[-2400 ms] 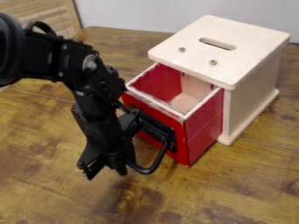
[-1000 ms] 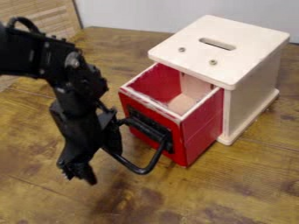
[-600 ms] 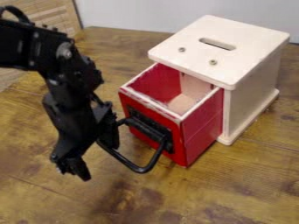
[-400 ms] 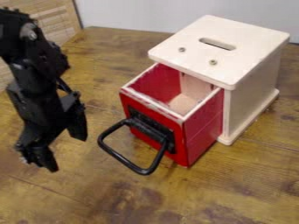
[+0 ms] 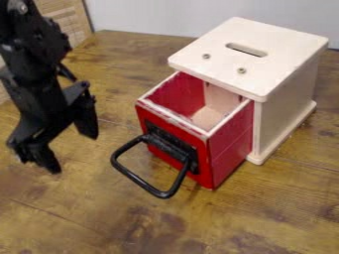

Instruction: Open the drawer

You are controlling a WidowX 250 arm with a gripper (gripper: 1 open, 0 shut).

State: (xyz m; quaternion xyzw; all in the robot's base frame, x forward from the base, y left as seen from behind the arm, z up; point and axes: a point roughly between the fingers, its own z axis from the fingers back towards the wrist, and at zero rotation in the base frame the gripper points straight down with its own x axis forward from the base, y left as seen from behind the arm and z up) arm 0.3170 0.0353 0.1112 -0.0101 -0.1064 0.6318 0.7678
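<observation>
The red drawer (image 5: 223,134) stands pulled partway out of the cream-white housing (image 5: 283,97), its pale wood interior (image 5: 201,105) showing from above. Its red front panel faces the lower left. The large black loop handle (image 5: 143,176) hangs down from the panel and rests near the tabletop. My gripper (image 5: 36,156) is at the far left on a black arm, pointing down over the table. It is open, with nothing between its fingers, and it is well apart from the handle.
The housing has a slot (image 5: 245,48) on top and sits at the right of the wooden table (image 5: 93,218). A pale slatted wooden object (image 5: 63,14) stands at the back left corner. A light wall runs behind.
My gripper has moved left and upward, away from the loop handle it was next to. The drawer stays pulled out as before and the handle lies free.
</observation>
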